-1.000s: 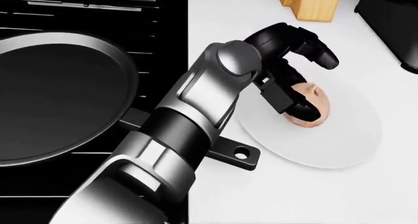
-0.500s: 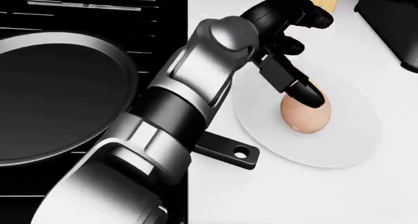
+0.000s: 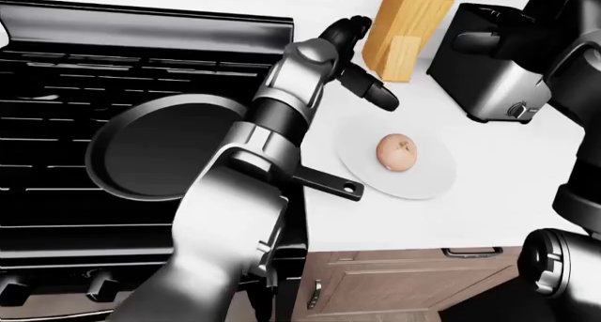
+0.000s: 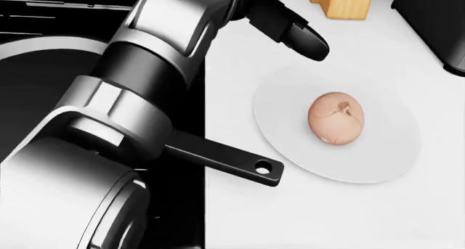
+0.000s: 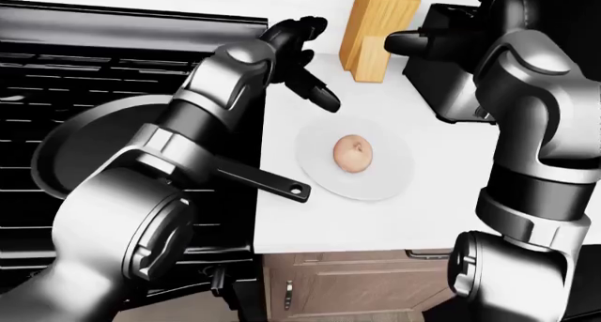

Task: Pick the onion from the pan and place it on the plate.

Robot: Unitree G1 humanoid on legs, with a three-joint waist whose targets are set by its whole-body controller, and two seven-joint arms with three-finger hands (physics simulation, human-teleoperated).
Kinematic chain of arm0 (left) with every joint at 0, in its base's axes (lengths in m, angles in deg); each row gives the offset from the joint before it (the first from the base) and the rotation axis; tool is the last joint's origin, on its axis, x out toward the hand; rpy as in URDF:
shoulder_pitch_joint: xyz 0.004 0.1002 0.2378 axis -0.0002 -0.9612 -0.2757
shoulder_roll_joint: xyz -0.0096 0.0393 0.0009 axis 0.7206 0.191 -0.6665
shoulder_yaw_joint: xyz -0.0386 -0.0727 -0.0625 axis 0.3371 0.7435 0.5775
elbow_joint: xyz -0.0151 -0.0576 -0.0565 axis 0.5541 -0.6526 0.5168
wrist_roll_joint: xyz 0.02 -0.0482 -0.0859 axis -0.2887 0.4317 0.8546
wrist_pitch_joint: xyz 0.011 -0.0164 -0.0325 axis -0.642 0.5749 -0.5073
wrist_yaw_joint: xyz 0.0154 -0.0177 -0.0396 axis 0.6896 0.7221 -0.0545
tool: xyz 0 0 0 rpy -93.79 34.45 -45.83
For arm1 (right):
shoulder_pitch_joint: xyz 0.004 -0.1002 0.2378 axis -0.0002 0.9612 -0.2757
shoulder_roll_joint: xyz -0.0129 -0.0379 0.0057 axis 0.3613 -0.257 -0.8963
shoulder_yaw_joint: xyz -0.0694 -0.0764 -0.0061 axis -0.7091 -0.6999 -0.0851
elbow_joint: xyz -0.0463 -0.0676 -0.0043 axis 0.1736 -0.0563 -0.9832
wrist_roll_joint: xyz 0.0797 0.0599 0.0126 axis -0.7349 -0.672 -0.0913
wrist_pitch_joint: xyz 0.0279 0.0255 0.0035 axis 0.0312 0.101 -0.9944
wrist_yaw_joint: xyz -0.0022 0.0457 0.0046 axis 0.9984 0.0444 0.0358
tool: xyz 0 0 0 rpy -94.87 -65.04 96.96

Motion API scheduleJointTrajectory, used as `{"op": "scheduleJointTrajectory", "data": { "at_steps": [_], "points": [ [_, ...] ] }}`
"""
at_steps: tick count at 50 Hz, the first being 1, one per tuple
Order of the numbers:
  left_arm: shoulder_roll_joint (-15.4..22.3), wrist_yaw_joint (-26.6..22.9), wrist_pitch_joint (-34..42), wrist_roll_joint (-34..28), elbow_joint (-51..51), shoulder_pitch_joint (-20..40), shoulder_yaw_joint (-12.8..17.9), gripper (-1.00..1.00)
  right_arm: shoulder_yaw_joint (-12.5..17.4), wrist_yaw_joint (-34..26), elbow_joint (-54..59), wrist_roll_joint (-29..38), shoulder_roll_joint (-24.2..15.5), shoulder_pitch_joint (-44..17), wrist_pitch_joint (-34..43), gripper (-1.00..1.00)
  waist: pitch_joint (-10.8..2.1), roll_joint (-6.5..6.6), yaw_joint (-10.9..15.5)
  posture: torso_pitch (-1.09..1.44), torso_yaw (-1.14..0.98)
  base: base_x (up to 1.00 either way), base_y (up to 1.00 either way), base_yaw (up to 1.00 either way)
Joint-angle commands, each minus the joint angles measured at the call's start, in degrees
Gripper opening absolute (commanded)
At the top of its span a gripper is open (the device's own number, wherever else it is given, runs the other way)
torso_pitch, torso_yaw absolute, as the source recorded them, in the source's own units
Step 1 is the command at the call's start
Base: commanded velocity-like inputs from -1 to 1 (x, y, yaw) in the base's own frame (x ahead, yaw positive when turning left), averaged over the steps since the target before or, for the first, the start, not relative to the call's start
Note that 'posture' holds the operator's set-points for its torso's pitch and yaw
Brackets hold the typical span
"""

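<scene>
We see the onion (image 4: 336,118) lying on the white plate (image 4: 392,151), a little left of the plate's middle in the head view, and no finger touches it. The plate rests on the white counter (image 4: 349,216), just right of the stove (image 3: 56,90). The pan (image 3: 160,149) sits on the stove with nothing inside it, and its black handle (image 4: 233,162) reaches over the counter edge, with its end just beside the plate's left rim.

Our left hand (image 3: 361,75) is above the plate's upper left side, apart from the onion. Its fingers (image 4: 301,39) are spread apart and hold nothing; one dark finger points down and right toward the plate. Our right hand (image 5: 423,40) is at the top of the right-eye view, near the toaster (image 3: 493,75); we cannot tell how its fingers stand. A wooden knife block (image 3: 404,30) stands on the counter between the left hand and the toaster.
</scene>
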Motion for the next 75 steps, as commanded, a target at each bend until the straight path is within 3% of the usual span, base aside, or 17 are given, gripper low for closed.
{"op": "scheduleJointTrajectory", "data": {
  "at_steps": [1,19,35,48,60,65,75],
  "points": [
    [1.4,1.9,-1.2,1.5,2.2,3.3,0.9,1.0,0.7,-0.9,-0.9,1.1,-0.9,-2.2,-2.1,1.0,-1.91,-0.3,0.1,0.0,0.0,0.0,0.0,0.0],
    [8.2,8.3,1.2,6.1,1.8,7.3,2.6,1.0,-2.9,-7.3,11.5,9.4,0.9,-11.7,-7.6,1.0,-1.75,1.02,-0.3,0.0,0.0,0.0,0.0,0.0],
    [13.4,11.8,0.2,7.7,2.8,6.0,3.8,1.0,-4.0,-10.3,19.4,14.3,3.4,-17.6,-11.3,1.0,-1.76,2.15,-0.6,0.0,0.0,0.0,0.0,0.0],
    [18.3,15.4,-1.0,9.3,3.4,5.0,5.0,1.0,-5.0,-11.1,25.1,16.3,5.6,-22.2,-14.0,1.0,-1.77,3.25,-1.1,0.0,0.0,0.0,0.0,0.0],
    [20.2,17.6,-1.5,10.4,3.4,5.2,5.5,1.0,-5.5,-12.6,30.9,16.8,7.1,-25.7,-17.3,1.0,-1.79,4.02,-1.5,0.0,0.0,0.0,0.0,0.0],
    [20.8,19.0,-2.9,11.2,5.0,3.5,5.9,1.0,-4.1,-11.3,33.1,15.0,8.1,-28.0,-20.6,1.0,-1.73,4.36,-1.7,0.0,0.0,0.0,0.0,0.0],
    [23.4,22.5,-4.7,13.0,8.2,0.9,6.6,1.0,-5.7,-11.4,35.9,14.2,9.6,-29.5,-23.9,1.0,-1.8,4.92,-2.0,0.0,0.0,0.0,0.0,0.0]
  ]
}}
